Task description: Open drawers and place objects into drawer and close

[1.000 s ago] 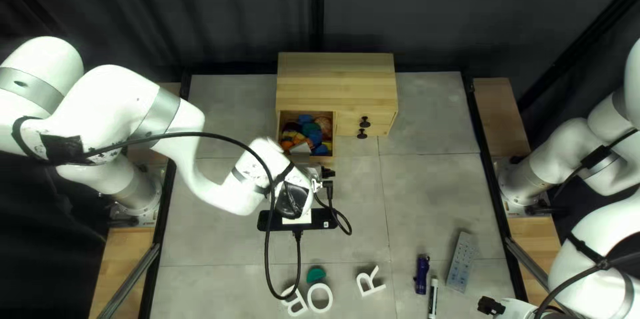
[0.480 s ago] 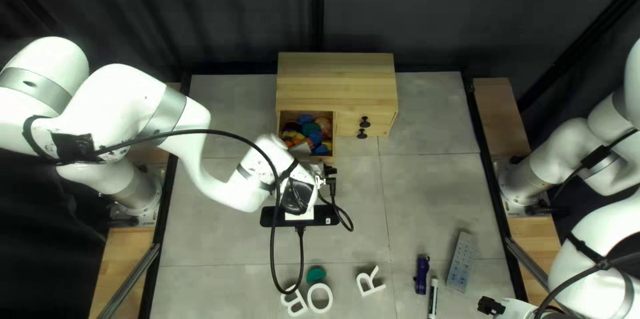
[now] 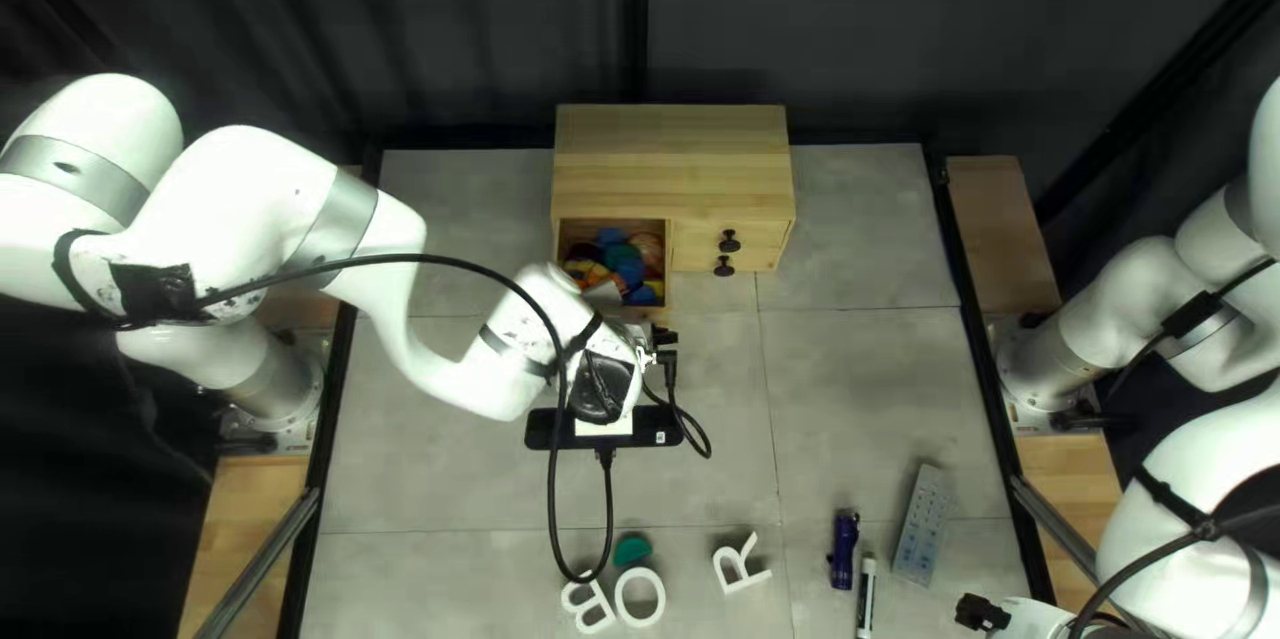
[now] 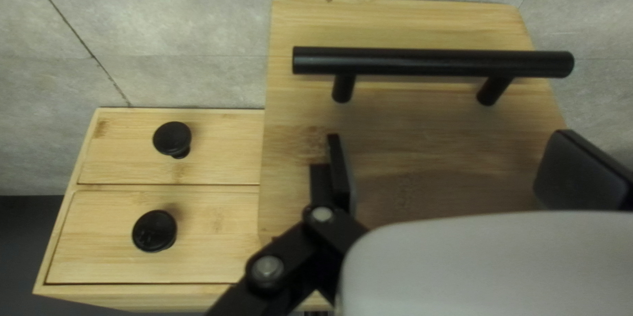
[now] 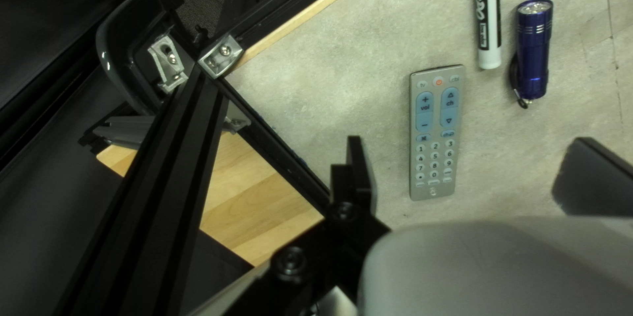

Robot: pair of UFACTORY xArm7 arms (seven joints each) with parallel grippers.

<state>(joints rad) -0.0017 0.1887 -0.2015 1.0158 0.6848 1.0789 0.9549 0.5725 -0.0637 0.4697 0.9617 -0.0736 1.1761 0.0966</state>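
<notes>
Handle (image 4: 428,62) needs straight-back clearance before the released left gripper (image 4: 452,148) turns, the right gripper (image 5: 468,151) being likewise released.

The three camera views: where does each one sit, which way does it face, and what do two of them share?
Top left view: above the near edge of the table, slanting down toward the cabinet and curtain; parts of left arm and right arm show.
Left wrist view: on the left arm's wrist, facing the bar handle along the open left gripper.
Right wrist view: on the right arm's wrist, facing tableward along the open right gripper.
Shared by top left and right wrist: remote, marker, flashlight.
</notes>
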